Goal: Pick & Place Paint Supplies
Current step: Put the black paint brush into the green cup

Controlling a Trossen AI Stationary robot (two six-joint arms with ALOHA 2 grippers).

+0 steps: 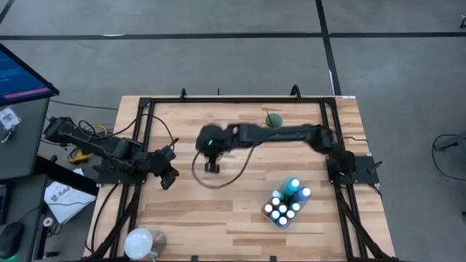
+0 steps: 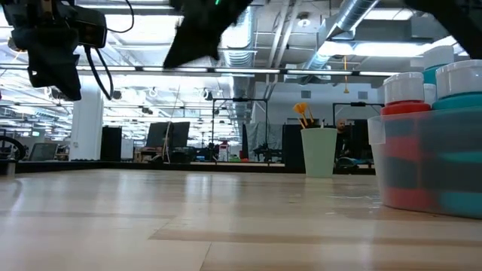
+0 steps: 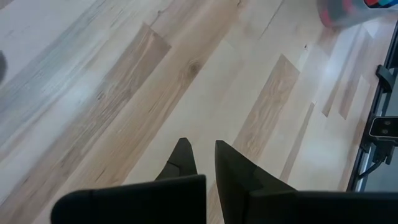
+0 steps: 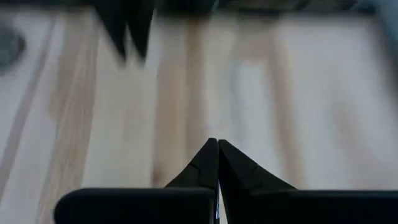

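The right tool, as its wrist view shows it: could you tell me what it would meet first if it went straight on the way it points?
The right tool, shut and empty, points at bare table; it would probably meet wood first.

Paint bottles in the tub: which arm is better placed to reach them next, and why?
Probably the right: its hand, shut and empty, hangs mid-table, and its base adjoins the paint bottles. The left hand waits at the far edge.
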